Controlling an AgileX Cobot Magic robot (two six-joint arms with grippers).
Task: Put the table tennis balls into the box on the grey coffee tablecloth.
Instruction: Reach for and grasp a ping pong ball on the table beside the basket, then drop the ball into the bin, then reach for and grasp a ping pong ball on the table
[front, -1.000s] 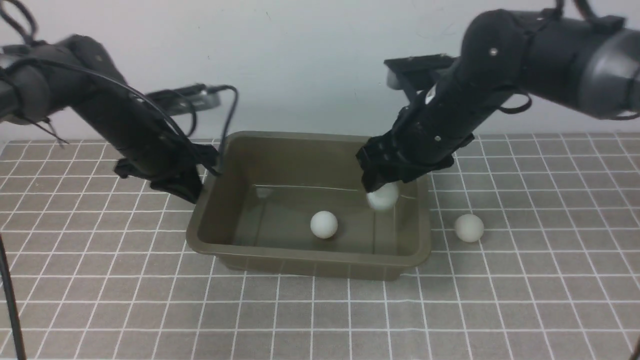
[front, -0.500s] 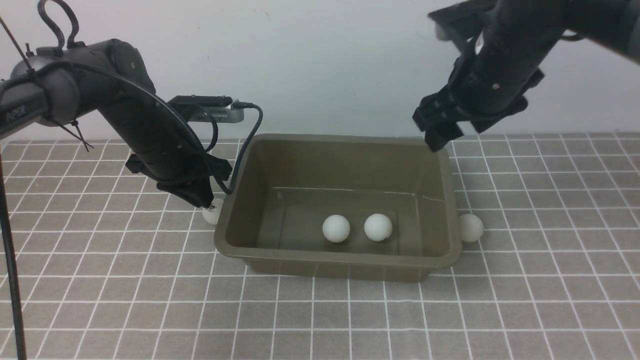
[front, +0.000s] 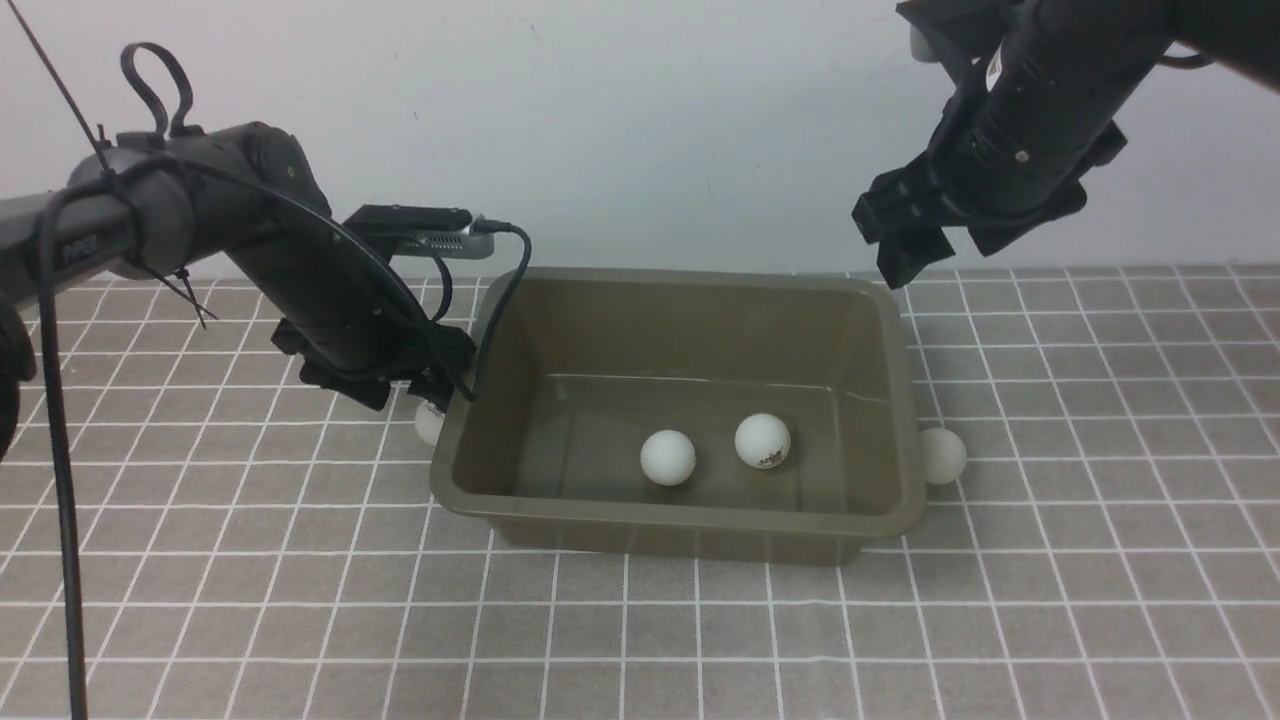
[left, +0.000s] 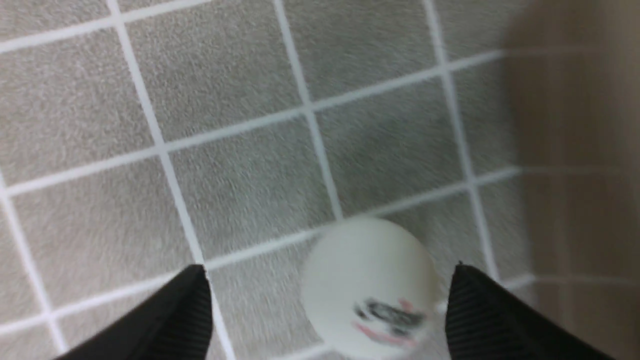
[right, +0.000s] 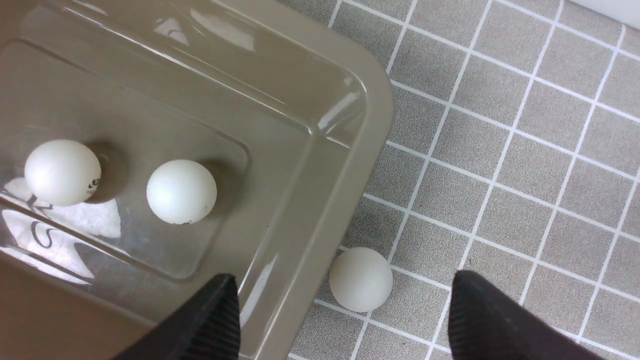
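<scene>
1. The left gripper (front: 415, 392) has its fingers apart, straddling a table tennis ball (left: 370, 286) on the grey coffee tablecloth (front: 200, 560), just beside the left wall of the box (front: 690, 278) (not clamped).
2. The right gripper (front: 905, 255) is high, empty, fingers apart; a second loose ball (front: 945, 455) lies below, just beside the right wall.
3. Inside the box: a plain ball (front: 667, 458) and a logo ball (front: 762, 441).
4. Judgement: the left arm is nearer.

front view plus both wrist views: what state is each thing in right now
box: upright, no lid, two balls inside
plain ball: resting on the box floor
logo ball: resting on the box floor
right ball: on the cloth, outside the box
left ball: on the cloth, outside the box
left gripper: open around the left ball, not gripping
right gripper: open, empty, raised
</scene>
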